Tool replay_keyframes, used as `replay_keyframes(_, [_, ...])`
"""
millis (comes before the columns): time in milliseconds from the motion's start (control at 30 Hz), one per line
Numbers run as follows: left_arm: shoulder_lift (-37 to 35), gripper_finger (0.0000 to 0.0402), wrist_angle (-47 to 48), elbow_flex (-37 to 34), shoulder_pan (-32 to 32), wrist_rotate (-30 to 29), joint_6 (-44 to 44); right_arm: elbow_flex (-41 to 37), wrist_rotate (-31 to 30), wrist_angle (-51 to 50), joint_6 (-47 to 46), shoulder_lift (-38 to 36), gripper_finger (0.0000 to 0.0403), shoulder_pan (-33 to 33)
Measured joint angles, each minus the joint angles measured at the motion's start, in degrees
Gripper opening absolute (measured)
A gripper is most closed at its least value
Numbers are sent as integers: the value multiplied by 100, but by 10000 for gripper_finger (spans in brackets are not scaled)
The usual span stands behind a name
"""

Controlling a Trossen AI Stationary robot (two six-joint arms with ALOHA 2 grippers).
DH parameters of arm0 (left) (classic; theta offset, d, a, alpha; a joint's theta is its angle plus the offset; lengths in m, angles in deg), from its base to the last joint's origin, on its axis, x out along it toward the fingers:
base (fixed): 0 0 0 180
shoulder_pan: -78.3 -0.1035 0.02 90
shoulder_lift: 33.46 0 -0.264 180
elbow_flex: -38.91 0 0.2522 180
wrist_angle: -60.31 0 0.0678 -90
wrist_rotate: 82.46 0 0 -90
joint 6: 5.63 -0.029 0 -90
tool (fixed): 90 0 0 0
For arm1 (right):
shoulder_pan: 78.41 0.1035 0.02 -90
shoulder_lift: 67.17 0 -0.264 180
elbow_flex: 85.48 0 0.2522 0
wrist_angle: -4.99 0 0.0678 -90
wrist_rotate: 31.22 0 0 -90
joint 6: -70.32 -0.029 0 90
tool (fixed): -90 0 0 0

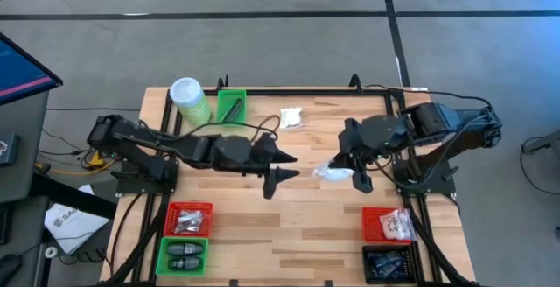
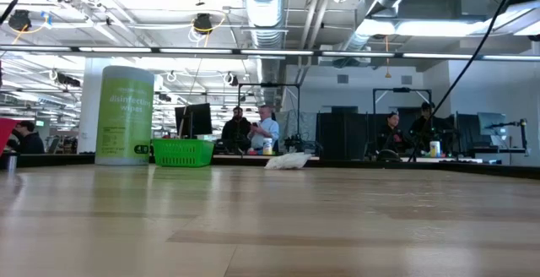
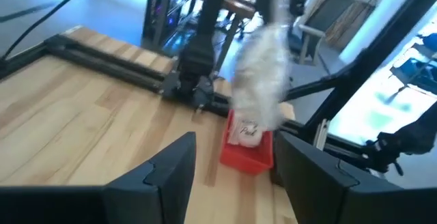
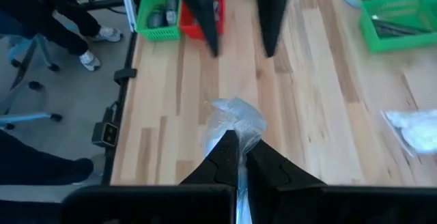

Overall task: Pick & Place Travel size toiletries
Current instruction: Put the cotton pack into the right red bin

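A white crinkly sachet (image 1: 332, 173), one of the travel size toiletries, hangs in the air over the table's middle, with my right gripper (image 1: 352, 175) shut on it. My left gripper (image 1: 290, 166) stands open just left of it, fingers pointing at the sachet and touching nothing. In the left wrist view the sachet (image 3: 263, 74) shows blurred beyond my open fingers (image 3: 171, 162). Another white sachet (image 1: 290, 118) lies flat on the table toward the far edge. My right gripper pinches one end of the sachet (image 4: 235, 130) between its two fingertips. The fingers slant down toward the table's left. The rest of the sachet bunches out past the fingertips, lifted clear of the table.
A green canister (image 1: 188, 99) and a green bin (image 1: 232, 106) stand at the far left. A red bin (image 1: 188, 219) and a green bin (image 1: 182, 256) sit near left. A red bin (image 1: 388, 226) with sachets and a black bin (image 1: 389, 263) sit near right.
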Motion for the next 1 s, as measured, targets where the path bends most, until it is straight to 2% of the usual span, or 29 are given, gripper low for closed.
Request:
replay_keyframes(233, [403,214,-1078,2,58,-12,-453,4,189,-282,178,153,0,-86])
replay_keyframes(567, [718,243,-1194,0,-38,200,-468,-2,272,-106,197,666,0,-60])
replay_keyframes(1000, [720,209,-1188,0,-30,427,-369,-4,270,404,210,763,1,-64])
